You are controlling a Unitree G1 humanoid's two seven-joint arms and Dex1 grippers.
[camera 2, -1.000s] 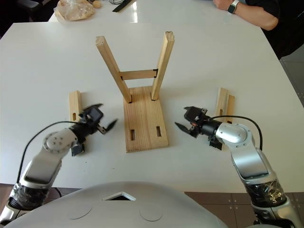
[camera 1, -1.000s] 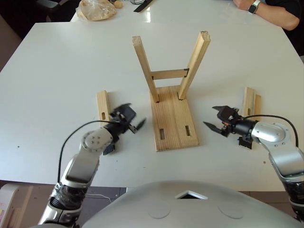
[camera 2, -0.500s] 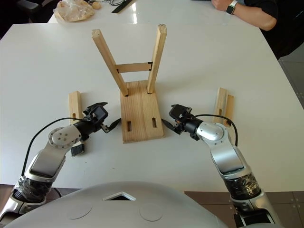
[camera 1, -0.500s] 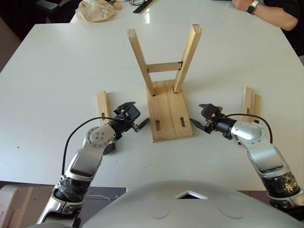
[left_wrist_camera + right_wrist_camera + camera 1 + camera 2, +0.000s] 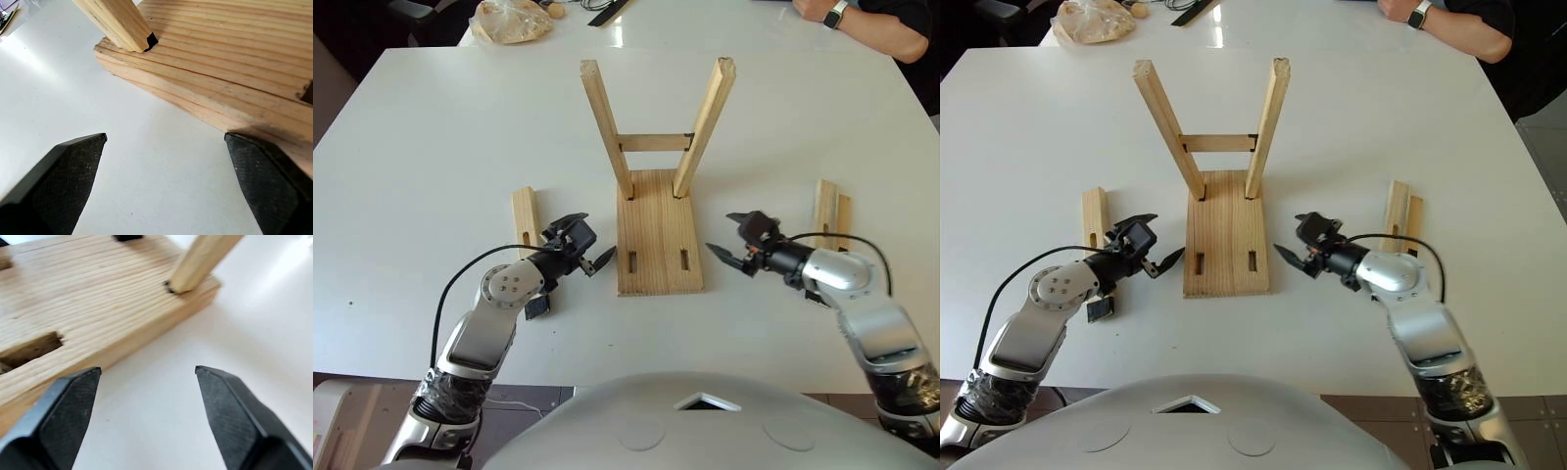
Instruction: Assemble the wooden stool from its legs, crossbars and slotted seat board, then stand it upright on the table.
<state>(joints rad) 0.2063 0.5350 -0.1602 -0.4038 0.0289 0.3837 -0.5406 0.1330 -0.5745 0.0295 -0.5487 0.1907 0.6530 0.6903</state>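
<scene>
Both arms are stretched forward and turned inward, claws open and facing each other.
The left claw (image 5: 598,235) sits low over the worktop (image 5: 431,147), its two black, tapered fingers (image 5: 58,178) parted wide and pointing across toward the right claw (image 5: 719,232). The right claw mirrors it at about the same height, its own textured fingers (image 5: 56,406) less widely parted and aimed back at the left one. Behind the left claw, the left arm (image 5: 499,299) bends at its round silver wrist joint and runs back and outward. Behind the right claw, the right arm (image 5: 852,279) angles back and outward in the same way.
</scene>
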